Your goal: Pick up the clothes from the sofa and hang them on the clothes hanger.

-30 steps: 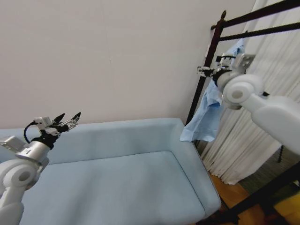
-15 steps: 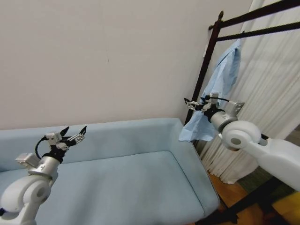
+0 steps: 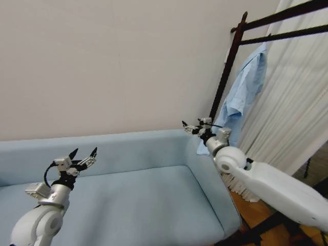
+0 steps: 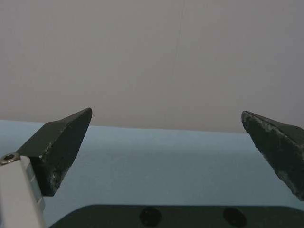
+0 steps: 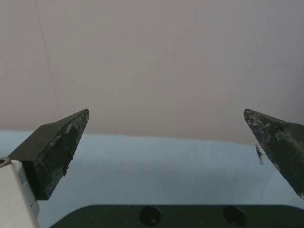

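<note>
The right gripper (image 3: pixel 191 126) hangs wide open over the sofa's end by the rack, with nothing between its fingertips (image 5: pixel 56 142); the right wrist view looks past them to the sofa (image 3: pixel 154 205) back and the plain wall (image 3: pixel 113 61). The left gripper (image 3: pixel 84 154) is likewise spread wide and holds nothing, poised above the seat toward the sofa's other end. The light blue shirt (image 3: pixel 245 92) is draped on the dark clothes rack (image 3: pixel 228 64) beside the white curtain (image 3: pixel 292 102), its lower hem dropping near the right wrist, though no finger grips it. Judging by this, the hanging step looks done. The next move calls for carrying the right arm clear without snagging that hem, since a tug could drag the shirt off the bar.
</note>
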You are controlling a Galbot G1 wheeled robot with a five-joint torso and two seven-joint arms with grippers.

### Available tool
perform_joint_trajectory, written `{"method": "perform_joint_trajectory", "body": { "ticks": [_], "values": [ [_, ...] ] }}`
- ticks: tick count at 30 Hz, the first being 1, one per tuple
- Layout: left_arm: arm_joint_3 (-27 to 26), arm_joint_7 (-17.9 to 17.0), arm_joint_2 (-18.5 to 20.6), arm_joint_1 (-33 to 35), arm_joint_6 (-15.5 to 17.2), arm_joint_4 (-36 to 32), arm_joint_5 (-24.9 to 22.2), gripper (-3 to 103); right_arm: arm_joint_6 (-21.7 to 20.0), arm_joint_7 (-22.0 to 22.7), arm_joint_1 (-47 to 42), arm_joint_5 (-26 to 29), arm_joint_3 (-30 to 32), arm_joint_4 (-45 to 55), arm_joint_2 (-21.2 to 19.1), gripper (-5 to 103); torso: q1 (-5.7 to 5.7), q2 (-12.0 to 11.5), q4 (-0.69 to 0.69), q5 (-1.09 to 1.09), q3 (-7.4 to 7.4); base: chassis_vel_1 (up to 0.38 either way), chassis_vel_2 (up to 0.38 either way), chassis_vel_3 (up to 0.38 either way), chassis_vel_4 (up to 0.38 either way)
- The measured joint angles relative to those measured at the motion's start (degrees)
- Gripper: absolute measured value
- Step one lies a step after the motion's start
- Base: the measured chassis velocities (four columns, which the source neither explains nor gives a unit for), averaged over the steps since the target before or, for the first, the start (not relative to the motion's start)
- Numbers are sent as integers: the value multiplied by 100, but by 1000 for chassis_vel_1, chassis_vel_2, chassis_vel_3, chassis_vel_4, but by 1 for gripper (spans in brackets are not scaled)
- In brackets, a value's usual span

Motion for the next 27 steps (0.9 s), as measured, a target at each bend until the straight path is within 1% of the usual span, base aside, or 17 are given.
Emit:
{"method": "perform_joint_trajectory", "body": {
  "ticks": [1, 4, 6, 8, 11, 12, 13, 16, 17, 19, 21, 22, 23, 24, 27],
  "values": [
    [0, 0, 0, 0, 0, 0, 0, 100, 0, 0, 0, 0, 0, 0, 0, 100, 0, 0, 0, 0, 0, 0, 0, 0, 0],
    [8, 30, -259, 192, -280, -2, 268, 100, 85, -192, -503, -566, 135, -217, 312, 100, 0, 0, 2, 0, 0, 0, 0, 0, 0],
    [-1, 36, -420, 281, -379, -8, 387, 100, 113, -219, -827, -767, 312, -225, 483, 100, 1, 0, 3, 0, 0, 0, 0, 0, 0],
    [0, 36, -481, 321, -428, -9, 449, 100, 116, -218, -981, -869, 415, -193, 556, 100, 0, 0, 2, 0, 0, 0, 0, 0, 0],
    [39, 65, -710, 474, -629, 1, 689, 100, 155, -399, -1524, -1440, 867, -167, 794, 100, 0, 0, 2, 1, 0, 0, 0, 0, 0],
    [39, 65, -710, 474, -629, 1, 689, 100, 155, -399, -1524, -1440, 867, -167, 794, 100, 0, 0, 2, 1, 0, 0, 0, 0, 0],
    [57, 95, -823, 542, -726, 11, 756, 100, 176, -582, -1787, -1684, 1126, -172, 912, 100, 0, 0, 2, -1, -1, 0, 0, 0, 0],
    [88, 192, -1052, 700, -891, 12, 897, 100, 183, -1179, -2644, -2126, 1903, -117, 1247, 100, 0, 0, 3, 1, 0, 0, 0, 0, 0],
    [88, 192, -1052, 700, -891, 12, 897, 100, 183, -1179, -2644, -2126, 1903, -117, 1247, 100, 0, 0, 3, 1, 0, 0, 0, 0, 0],
    [115, 239, -1152, 766, -928, -18, 958, 100, 188, -1356, -3154, -2339, 2283, 15, 1447, 100, 0, 0, -1, 1, -1, 0, 0, 0, 0],
    [139, 300, -1204, 807, -974, -22, 1033, 100, 178, -1393, -3540, -2481, 2547, 177, 1635, 100, -1, 0, 0, 0, -1, 0, 0, 0, 0],
    [154, 336, -1219, 822, -1019, -10, 1080, 100, 177, -1394, -3709, -2558, 2637, 241, 1740, 100, -1, 0, 0, -1, -1, 0, 0, 0, 0],
    [154, 336, -1219, 822, -1019, -10, 1080, 100, 177, -1394, -3709, -2558, 2637, 241, 1740, 100, -1, 0, 0, -1, -1, 0, 0, 0, 0],
    [166, 372, -1236, 836, -1055, 6, 1113, 100, 175, -1397, -3822, -2618, 2697, 275, 1827, 100, -1, 0, 1, 0, -1, 0, 0, 0, 0],
    [232, 460, -1377, 915, -1190, 29, 1160, 100, 163, -1504, -4256, -2919, 3043, 414, 2303, 100, 0, 0, 4, 0, -1, 0, 0, 0, 0]
  ]
}}
